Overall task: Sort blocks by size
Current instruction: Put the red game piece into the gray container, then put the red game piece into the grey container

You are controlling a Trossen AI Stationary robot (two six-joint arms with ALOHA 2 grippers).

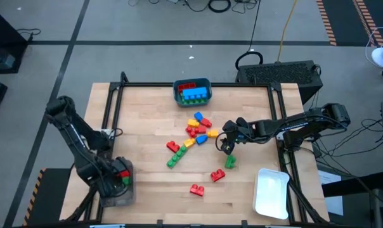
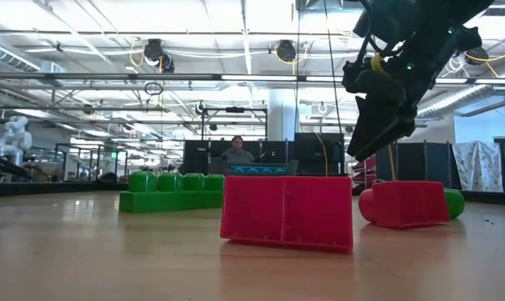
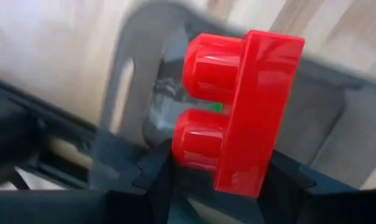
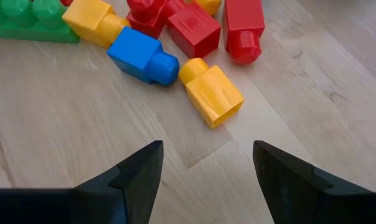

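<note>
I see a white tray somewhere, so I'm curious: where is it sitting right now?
In the high view, the white tray lies at the table's near right corner, just inside the wooden top's frame, below the right arm. Its nearest block is the small green block.

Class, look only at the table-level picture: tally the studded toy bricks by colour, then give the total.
Red bricks: 2
Green bricks: 2
Total: 4
</note>
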